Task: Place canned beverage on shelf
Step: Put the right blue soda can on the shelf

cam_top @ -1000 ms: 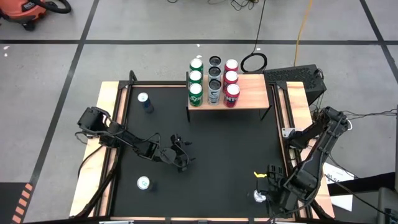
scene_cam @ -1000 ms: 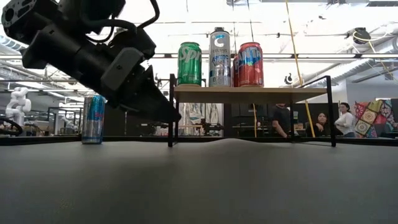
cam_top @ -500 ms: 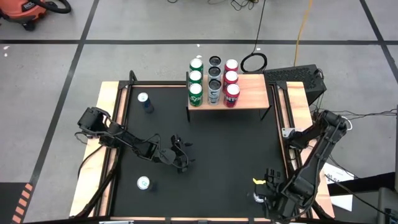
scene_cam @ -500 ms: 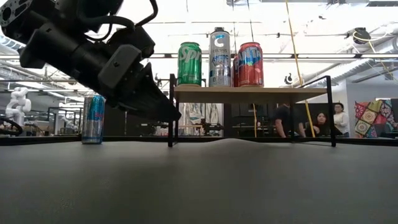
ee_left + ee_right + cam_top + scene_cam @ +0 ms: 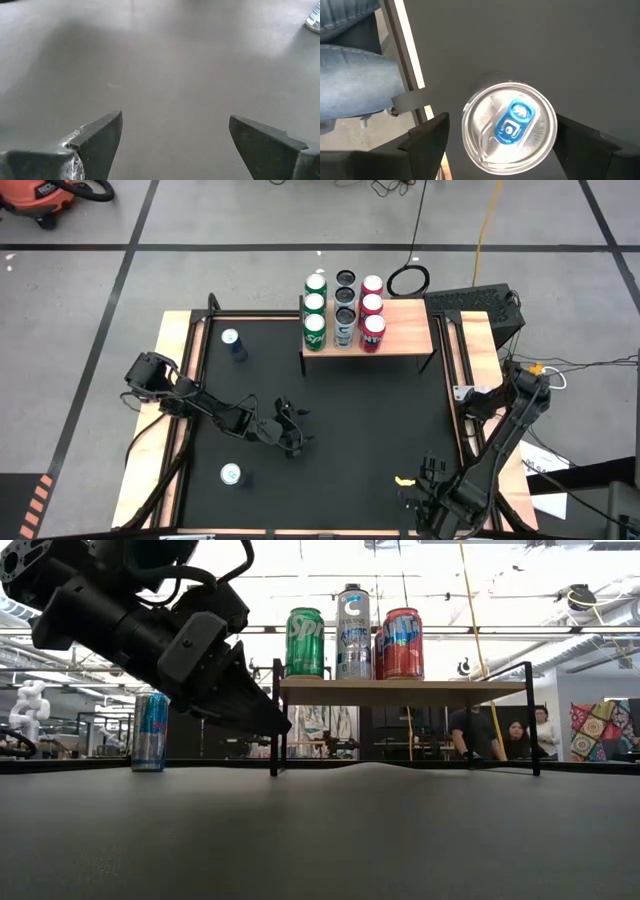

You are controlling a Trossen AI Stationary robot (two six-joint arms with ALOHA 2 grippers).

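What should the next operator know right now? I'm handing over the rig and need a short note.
Left gripper: open, empty, low over mid-mat.
Right gripper: open, straddling a can standing at the mat's near right edge, not gripped.
Shelf: nine cans in three rows on its left part; right part bare.
Left on the mat: a blue can at the far left, another can near left.

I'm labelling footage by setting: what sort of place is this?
Probably a robotics lab or open workshop: two robot arms work over a wood-framed black mat, a white robot figure stands behind, and an orange shop vacuum sits on taped concrete floor.
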